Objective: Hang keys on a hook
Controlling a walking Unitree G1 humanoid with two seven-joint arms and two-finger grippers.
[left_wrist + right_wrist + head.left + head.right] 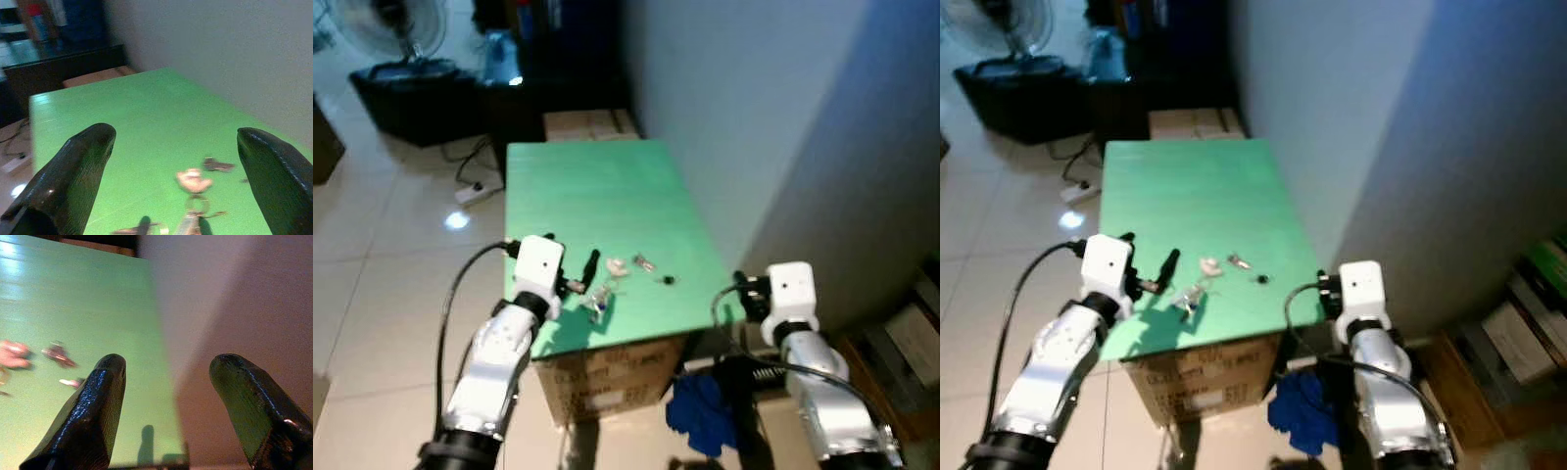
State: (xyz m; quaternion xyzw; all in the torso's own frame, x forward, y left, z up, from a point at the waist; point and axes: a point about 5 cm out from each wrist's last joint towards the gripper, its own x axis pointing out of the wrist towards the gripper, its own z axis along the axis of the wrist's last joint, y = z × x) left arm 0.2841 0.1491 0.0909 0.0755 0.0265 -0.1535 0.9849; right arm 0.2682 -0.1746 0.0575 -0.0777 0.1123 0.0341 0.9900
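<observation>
Keys (600, 299) lie flat on the green table (597, 196), near its front edge, a small bunch with a pale tag (616, 265) just behind and a couple of small loose bits (644, 261) to the right, one dark dot (668, 280) further right. Too blurred to tell ring from key blades. Left claw (176, 161) is high over the front-left of the table, fingers spread wide, nothing between them, keys just ahead of it in its wrist view. Right claw (166, 396) is at the table's front-right corner by the grey wall (754, 108), also spread apart and empty, well apart from the keys. No hook identifiable on the wall. Table top rests on a cardboard box (607, 377); blue cloth (700, 411) on the floor below, fan (401, 29) and power strip (475, 193) far back. Judgement: grasp not yet made. Risks: keys are flat and thin, so the fingers may skate over them or pinch just one blade and let the bunch swing; a sideways nudge could push them off the near edge; the loose bits could get swept along.
</observation>
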